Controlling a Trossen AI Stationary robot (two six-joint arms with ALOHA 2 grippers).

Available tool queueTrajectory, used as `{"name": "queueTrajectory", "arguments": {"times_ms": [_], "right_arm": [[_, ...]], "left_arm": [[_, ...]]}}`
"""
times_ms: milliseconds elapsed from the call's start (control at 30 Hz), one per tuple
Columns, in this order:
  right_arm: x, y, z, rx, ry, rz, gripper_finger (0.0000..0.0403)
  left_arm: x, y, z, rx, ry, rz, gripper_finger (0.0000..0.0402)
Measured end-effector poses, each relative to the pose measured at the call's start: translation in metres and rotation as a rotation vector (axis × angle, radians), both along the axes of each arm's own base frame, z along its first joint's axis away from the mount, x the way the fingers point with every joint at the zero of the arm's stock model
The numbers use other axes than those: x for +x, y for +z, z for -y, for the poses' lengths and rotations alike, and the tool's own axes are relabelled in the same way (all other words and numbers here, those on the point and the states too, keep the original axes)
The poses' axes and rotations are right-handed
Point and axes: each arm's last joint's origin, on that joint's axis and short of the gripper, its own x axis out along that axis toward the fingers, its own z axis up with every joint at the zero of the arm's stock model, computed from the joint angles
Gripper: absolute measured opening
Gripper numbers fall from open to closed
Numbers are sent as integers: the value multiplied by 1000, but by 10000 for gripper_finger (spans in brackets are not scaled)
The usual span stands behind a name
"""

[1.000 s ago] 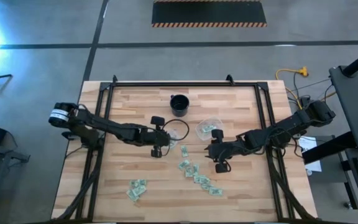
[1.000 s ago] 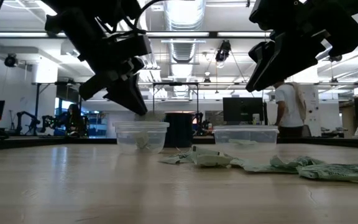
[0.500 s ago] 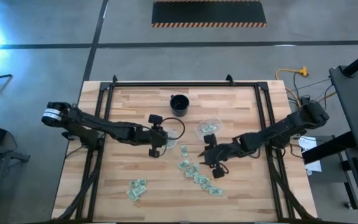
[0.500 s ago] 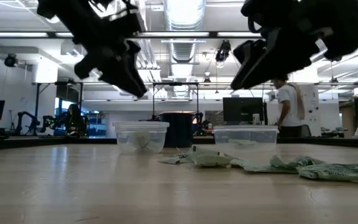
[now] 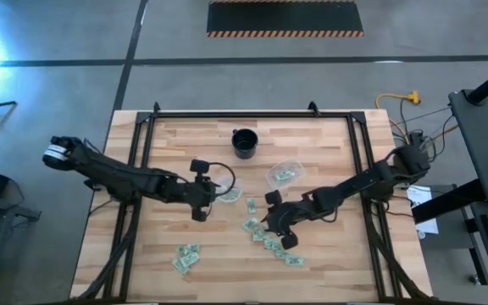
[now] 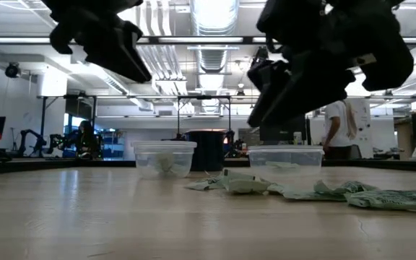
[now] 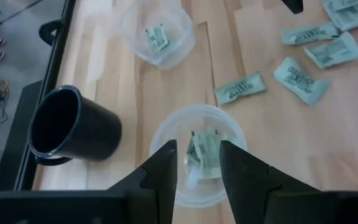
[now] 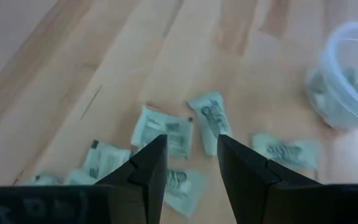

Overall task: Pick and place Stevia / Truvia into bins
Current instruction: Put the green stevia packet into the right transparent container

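Two clear cups on the table [image 5: 168, 135], both w/ packets inside. Cup nearer left arm [image 7: 197, 155] sits just beyond left claw [image 7: 197, 163]: a few green/white packets lying in it, at least two. Second clear cup [image 7: 158, 31] is farther back, near the black cup [image 7: 67, 127]; wrist view shows one packet in it, high view shows green bits in it [image 5: 285, 174], count unclear. Black cup interior looks dark, can't tell contents.

Loose packets [image 5: 269, 237] scattered mid-table btwn the arms; one lies just beside the left cup [image 7: 240, 88]. Separate small pile nearer front-left edge [image 5: 186, 255]. In low view they lie flat and crumpled in front of the cups [image 6: 244, 182].

Packets carry dark print, too small/blurred to read; no brand legible.

Left claw: fingers [image 7: 160, 171] parted narrow, nothing btwn them, hovering above the table just short of the left cup. Right claw [image 8: 191, 163]: fingers parted narrow, empty, hanging over the loose scatter, directly above a couple of packets [image 8: 166, 134]. In high view right claw [image 5: 271, 219] is over the mid-table scatter.
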Motion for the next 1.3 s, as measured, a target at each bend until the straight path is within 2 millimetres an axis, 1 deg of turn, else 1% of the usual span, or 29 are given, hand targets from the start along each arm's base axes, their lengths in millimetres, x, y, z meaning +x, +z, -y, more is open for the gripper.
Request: {"name": "queueTrajectory", "arguments": {"times_ms": [133,267,400,533,633,800,967,1133,1300], "right_arm": [[16,-11,-3,3,30,-52,132],[30,-23,-2,-16,16,-122,132],[41,-27,-3,-18,9,-142,131],[46,-28,-3,-25,10,-176,124],[48,-29,-5,-15,20,-188,115],[51,-37,-6,-14,23,-220,95],[50,-40,-6,-15,12,-225,65],[47,-38,-5,-31,23,-223,19],[44,-30,-3,-57,2,-198,9]], "left_arm": [[-3,-1,4,-21,4,9,105],[-6,-6,8,-23,11,5,105],[-10,-10,11,-31,16,-12,105],[-14,-13,13,-44,20,-13,105],[-16,-13,13,-45,20,-9,105],[-19,-13,13,-31,30,1,105],[-19,-13,13,-29,30,1,105],[-19,-14,13,-27,31,-1,105],[-19,-14,13,-26,31,-1,105]]}}
